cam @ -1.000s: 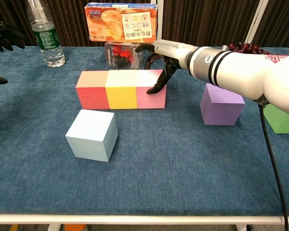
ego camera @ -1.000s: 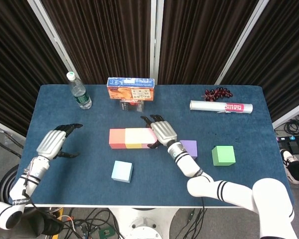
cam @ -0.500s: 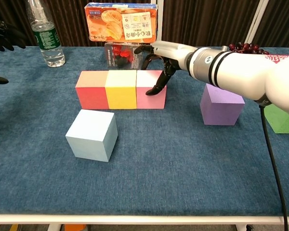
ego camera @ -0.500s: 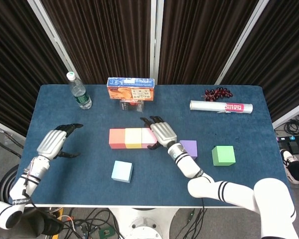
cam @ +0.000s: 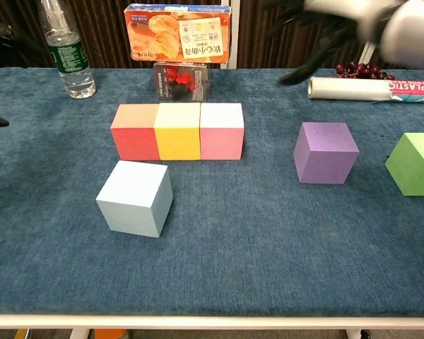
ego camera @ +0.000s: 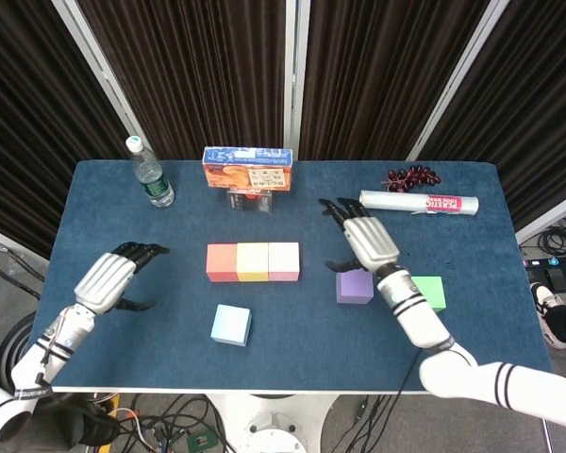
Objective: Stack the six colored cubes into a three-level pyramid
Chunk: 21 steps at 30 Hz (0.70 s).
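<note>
On the blue surface (ego camera: 509, 217) we see our right robot hand (ego camera: 366, 241) spread above the purple cube (ego camera: 355, 285), left robot hand (ego camera: 108, 278) spread at the left, and the red-yellow-pink row (ego camera: 253, 262) at centre

**Robot test cell, lab setup**

Looks like a lab rig, not a home or shop. Blue felt-covered worktop (ego camera: 113, 198) boxed in by dark pleated curtains (ego camera: 208, 75) on white frame poles (ego camera: 99, 66). Loose cable bundles (ego camera: 184, 425) on grey floor under the front edge, more cables (ego camera: 557, 241) at right. Mixed props along the back: water bottle (ego camera: 148, 173), snack box (ego camera: 247, 169), plastic-wrap roll (ego camera: 418, 202), grapes (ego camera: 412, 176).
</note>
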### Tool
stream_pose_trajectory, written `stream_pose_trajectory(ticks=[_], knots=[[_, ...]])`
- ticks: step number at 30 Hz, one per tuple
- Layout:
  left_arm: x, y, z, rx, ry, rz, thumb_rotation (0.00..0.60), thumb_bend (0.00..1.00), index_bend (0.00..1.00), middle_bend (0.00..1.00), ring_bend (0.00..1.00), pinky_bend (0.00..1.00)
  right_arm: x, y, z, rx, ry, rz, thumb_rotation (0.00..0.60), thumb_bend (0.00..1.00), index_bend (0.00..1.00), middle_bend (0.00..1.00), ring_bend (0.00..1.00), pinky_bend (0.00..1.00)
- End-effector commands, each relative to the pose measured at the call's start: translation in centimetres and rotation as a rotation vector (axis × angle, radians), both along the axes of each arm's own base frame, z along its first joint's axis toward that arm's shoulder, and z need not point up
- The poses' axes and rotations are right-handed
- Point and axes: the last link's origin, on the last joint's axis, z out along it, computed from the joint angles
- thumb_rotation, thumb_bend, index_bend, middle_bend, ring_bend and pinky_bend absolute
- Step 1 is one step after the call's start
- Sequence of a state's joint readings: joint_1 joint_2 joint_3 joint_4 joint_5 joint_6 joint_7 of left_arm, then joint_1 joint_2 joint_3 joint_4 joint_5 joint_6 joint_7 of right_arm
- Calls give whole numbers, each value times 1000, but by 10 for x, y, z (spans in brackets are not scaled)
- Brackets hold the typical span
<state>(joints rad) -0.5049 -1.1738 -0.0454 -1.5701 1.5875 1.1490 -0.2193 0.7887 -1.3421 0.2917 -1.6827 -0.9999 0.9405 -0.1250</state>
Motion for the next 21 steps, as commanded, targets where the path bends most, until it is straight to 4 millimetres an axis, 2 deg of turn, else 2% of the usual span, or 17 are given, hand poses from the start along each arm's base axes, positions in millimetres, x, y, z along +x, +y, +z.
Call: stream_pose_trajectory(ticks=[1, 9, 14, 21], knots=[[3, -8, -3, -25, 20, -43, 600, 110, 185, 195, 198, 195, -28, 23, 31, -32, -11, -41, 600, 101, 0, 207, 0, 0], [19, -21, -27, -122, 51, -163, 600, 110, 187, 200, 198, 195, -66, 48, 51, -44, -14, -106, 600, 101, 0, 218, 0, 0], [30, -25, -45, -185, 106, -212, 600, 108, 185, 191, 188, 193, -75, 53, 56, -53, -35, -120, 600, 101, 0, 218, 0, 0], [47, -28, -64, -214, 155, -258, 600, 93, 177, 180, 172, 191, -79, 57, 57, -53, -49, -117, 600, 101, 0, 219, 0, 0]])
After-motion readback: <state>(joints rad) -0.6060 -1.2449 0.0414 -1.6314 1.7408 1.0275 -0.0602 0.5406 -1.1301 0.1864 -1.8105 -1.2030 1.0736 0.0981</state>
